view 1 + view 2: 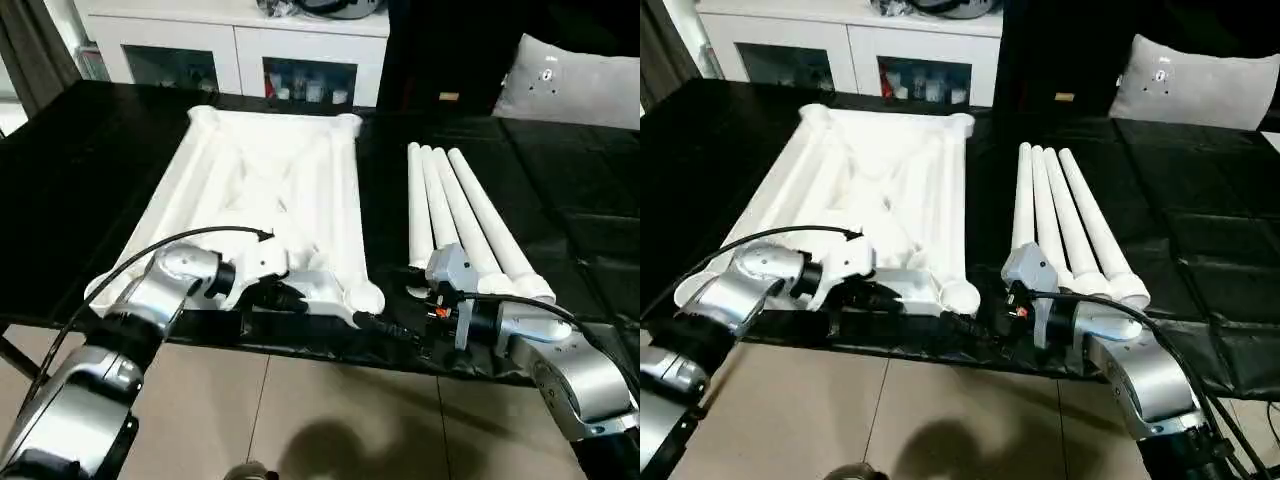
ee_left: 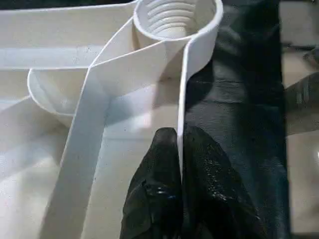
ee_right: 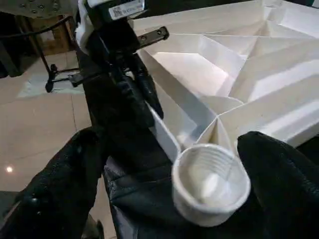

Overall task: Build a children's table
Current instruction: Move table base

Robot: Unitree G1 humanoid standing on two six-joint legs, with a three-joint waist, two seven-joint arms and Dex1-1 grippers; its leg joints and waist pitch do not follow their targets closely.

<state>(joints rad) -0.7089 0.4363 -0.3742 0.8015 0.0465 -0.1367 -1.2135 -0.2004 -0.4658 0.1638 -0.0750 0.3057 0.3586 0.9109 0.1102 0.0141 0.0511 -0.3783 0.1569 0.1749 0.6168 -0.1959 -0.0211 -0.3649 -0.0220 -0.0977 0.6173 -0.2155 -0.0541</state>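
Left hand (image 2: 180, 164) clamped on near rim of upturned white ribbed plastic tabletop (image 1: 270, 190); right hand (image 3: 164, 189) spread apart around its threaded corner socket (image 3: 210, 181).

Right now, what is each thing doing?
Table top: upside down on the black cover, ribs up.
Corner socket: empty, no leg in.
Four legs: lying side by side, not fitted.
Left gripper: fingers pinching the top's near rim.
Right gripper: fingers wide open around the socket.
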